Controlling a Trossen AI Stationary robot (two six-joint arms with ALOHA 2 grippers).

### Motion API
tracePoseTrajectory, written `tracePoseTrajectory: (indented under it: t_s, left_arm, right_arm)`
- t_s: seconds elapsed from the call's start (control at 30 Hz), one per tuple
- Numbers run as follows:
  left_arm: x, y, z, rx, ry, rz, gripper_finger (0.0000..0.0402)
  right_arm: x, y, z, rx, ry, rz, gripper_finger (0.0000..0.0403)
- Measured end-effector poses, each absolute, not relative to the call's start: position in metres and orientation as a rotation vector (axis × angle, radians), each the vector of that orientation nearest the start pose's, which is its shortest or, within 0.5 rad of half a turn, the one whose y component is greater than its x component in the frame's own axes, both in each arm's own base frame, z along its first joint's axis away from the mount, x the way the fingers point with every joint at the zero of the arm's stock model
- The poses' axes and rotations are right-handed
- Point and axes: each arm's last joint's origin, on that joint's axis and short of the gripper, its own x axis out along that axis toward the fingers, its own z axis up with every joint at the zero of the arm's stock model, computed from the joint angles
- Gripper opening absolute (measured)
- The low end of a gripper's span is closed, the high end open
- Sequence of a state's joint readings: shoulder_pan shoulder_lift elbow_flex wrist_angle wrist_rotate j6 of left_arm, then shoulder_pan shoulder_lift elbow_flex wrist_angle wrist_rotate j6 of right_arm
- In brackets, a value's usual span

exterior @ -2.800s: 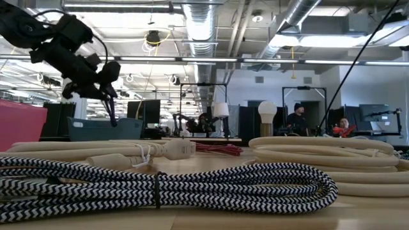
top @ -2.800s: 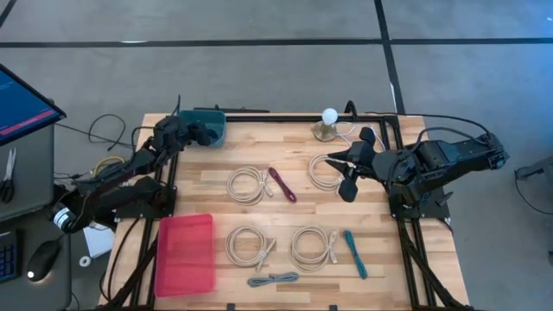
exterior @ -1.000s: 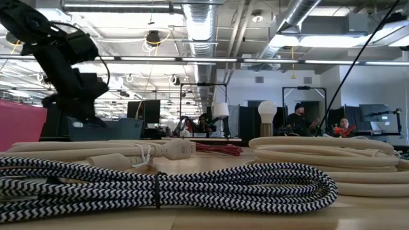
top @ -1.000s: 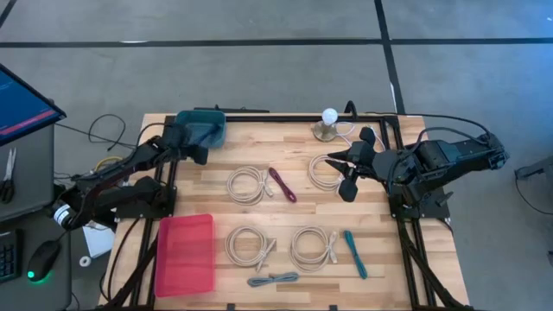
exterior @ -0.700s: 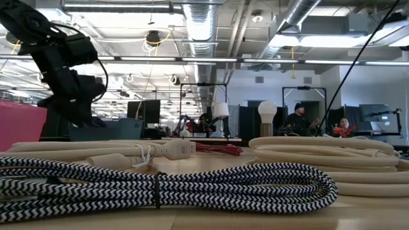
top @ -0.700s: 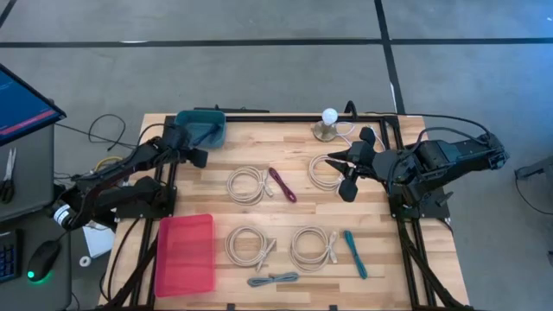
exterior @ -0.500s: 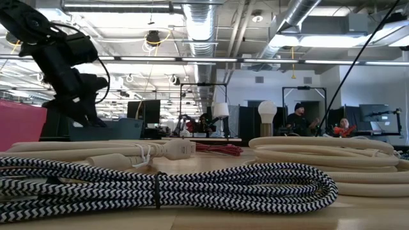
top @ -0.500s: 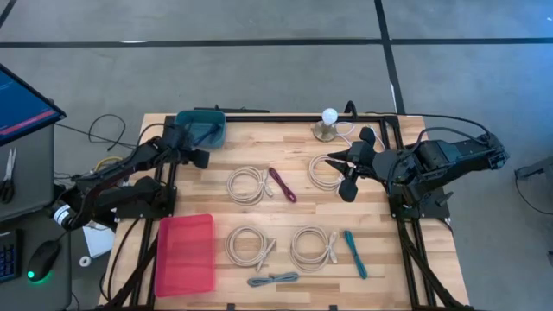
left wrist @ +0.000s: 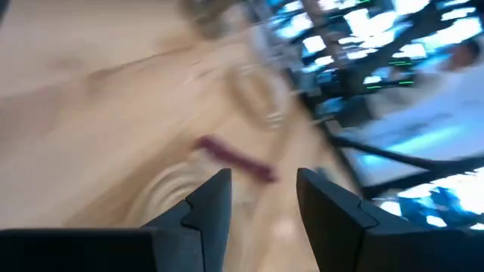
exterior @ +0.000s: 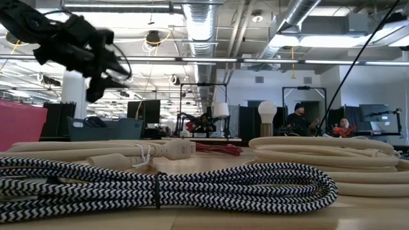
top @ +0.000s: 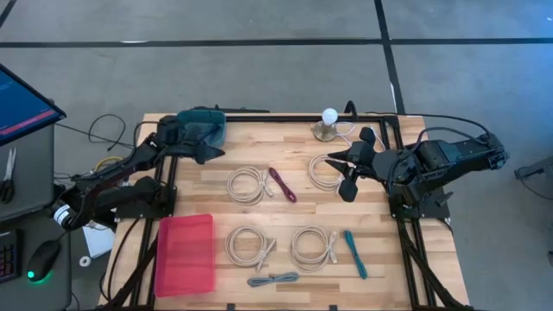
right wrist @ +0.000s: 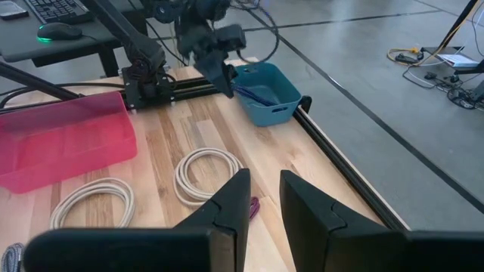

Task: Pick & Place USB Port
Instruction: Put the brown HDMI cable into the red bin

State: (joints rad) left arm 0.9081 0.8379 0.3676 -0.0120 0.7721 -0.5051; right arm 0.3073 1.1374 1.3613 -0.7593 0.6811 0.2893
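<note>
The cables lie on the wooden table: several cream coils (top: 248, 184) (top: 313, 248), a maroon cable (top: 282, 184), a teal cable (top: 355, 253) and a braided black-and-white one (top: 273, 279). A dark blue cable (right wrist: 253, 92) lies inside the teal bin (right wrist: 266, 92) at the far left corner. My left gripper (top: 210, 152) (left wrist: 265, 189) hovers open just beside that bin, pointing nearly level toward the table's middle, with nothing between its fingers. My right gripper (top: 339, 175) (right wrist: 263, 196) hangs above the right side, fingers slightly apart and empty.
A pink bin (top: 184, 253) stands at the near left. A small lamp (top: 328, 123) with a white bulb stands at the far edge. Black frame rails (top: 406, 242) run along the table's left and right sides. Bare wood lies between the coils.
My left gripper has risen from the teal bin and tipped up from pointing down into it to nearly level, swinging toward the table's middle. Its fingers stay apart. The right arm has kept still.
</note>
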Motion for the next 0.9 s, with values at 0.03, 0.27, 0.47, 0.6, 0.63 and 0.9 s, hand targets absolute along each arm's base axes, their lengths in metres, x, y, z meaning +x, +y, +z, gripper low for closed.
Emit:
tracePoseTrajectory:
  t_s: [0.03,0.27,0.47,0.6,0.63,0.9]
  left_arm:
    - [0.120,0.120,0.205,-0.843,0.256,0.179,0.0150]
    - [0.138,0.111,0.238,-0.614,0.056,-0.033,0.0137]
    - [0.159,0.091,0.270,-0.466,-0.016,-0.128,0.0084]
    - [0.168,0.079,0.287,-0.359,-0.070,-0.126,0.0049]
    - [0.170,0.076,0.290,-0.335,-0.082,-0.119,0.0041]
    - [0.177,0.064,0.293,-0.297,-0.094,-0.082,0.0006]
  right_arm:
    - [0.208,0.047,0.410,0.025,0.415,-0.428,0.0065]
    - [0.208,0.047,0.410,0.025,0.415,-0.428,0.0065]
    - [0.207,0.047,0.410,0.000,0.410,-0.448,0.0065]
    - [0.203,0.051,0.412,-0.019,0.399,-0.447,0.0065]
    - [0.203,0.052,0.412,-0.024,0.400,-0.446,0.0065]
    - [0.188,0.069,0.412,-0.068,0.378,-0.477,0.0065]
